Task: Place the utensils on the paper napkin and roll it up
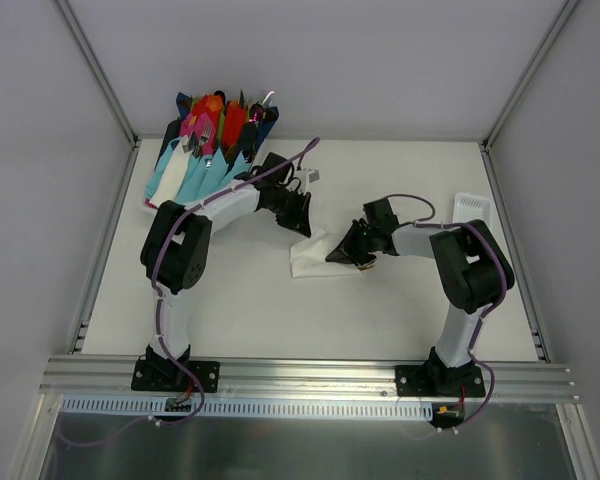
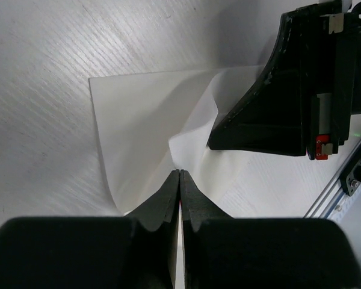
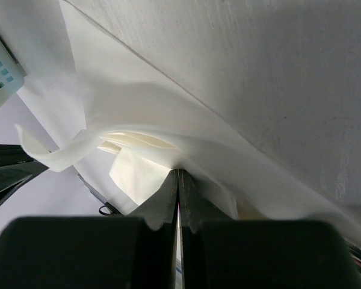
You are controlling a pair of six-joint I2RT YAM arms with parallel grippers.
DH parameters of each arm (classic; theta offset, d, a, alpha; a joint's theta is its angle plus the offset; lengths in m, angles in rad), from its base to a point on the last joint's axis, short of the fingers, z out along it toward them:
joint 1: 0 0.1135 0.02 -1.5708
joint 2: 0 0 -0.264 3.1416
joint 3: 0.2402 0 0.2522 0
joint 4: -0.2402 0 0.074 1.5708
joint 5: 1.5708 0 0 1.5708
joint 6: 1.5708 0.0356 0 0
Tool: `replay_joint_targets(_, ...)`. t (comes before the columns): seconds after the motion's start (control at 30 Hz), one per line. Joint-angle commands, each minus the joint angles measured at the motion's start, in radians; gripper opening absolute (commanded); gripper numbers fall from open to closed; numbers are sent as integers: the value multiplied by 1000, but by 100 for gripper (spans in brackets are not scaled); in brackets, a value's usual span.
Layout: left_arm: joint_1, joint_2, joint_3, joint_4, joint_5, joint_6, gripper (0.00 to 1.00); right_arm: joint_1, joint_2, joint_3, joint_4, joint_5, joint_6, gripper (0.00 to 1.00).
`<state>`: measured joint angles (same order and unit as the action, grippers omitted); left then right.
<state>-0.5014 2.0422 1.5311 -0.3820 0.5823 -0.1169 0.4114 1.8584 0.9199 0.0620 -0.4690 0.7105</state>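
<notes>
Right, both arms are down at the thin white paper napkin, which lies crumpled near the middle of the pale grey table, a touch towards 1 o'clock of centre. From above it reads as a rough triangle, one corner pulled up towards 12 o'clock.

Look at the left gripper: black jaws pressed flat together, no gap showing, and a raised crease of the sheet runs straight into the tips. It pinches the napkin at that 12 o'clock corner. In its wrist view the paper lies flat on the 9 o'clock side, and the other arm's black body sits on the sheet at 2 o'clock.

Over to the right gripper: jaws closed tight as well, with the napkin bunched in soft folds right at the tips, gripping its 3 o'clock edge.

Further out, a bundle of pink, red and orange cutlery in light-blue wraps fans out at the table's 11 o'clock corner, and a small white slotted plastic tray rests at the 2 o'clock edge, well apart from the napkin.
</notes>
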Motion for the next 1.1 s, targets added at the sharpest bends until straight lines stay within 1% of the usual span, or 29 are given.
replay_joint_targets(0.0,18,3,-11,-6,48,-20,0,-22,55,-21,-129,162,-66,0)
replay_joint_targets(0.23,46,87,29,-5,24,-4,0,-22,56,-21,-129,162,-66,0)
replay_joint_targets(0.3,52,113,43,-6,39,11,5,-22,59,-23,-129,162,-66,0)
replay_joint_targets(0.33,55,119,50,-6,74,14,11,-22,58,-21,-129,162,-66,0)
replay_joint_targets(0.43,60,133,61,2,126,22,20,-25,56,-26,-131,164,-66,0)
replay_joint_targets(0.47,61,136,61,5,152,23,26,-22,56,-24,-130,164,-66,0)
replay_joint_targets(0.6,75,139,61,25,208,11,39,-23,58,-23,-129,162,-65,0)
replay_joint_targets(0.7,93,145,58,43,258,-12,41,-23,58,-23,-129,161,-65,0)
replay_joint_targets(1.07,132,139,29,152,410,-105,44,-23,59,-21,-128,159,-63,0)
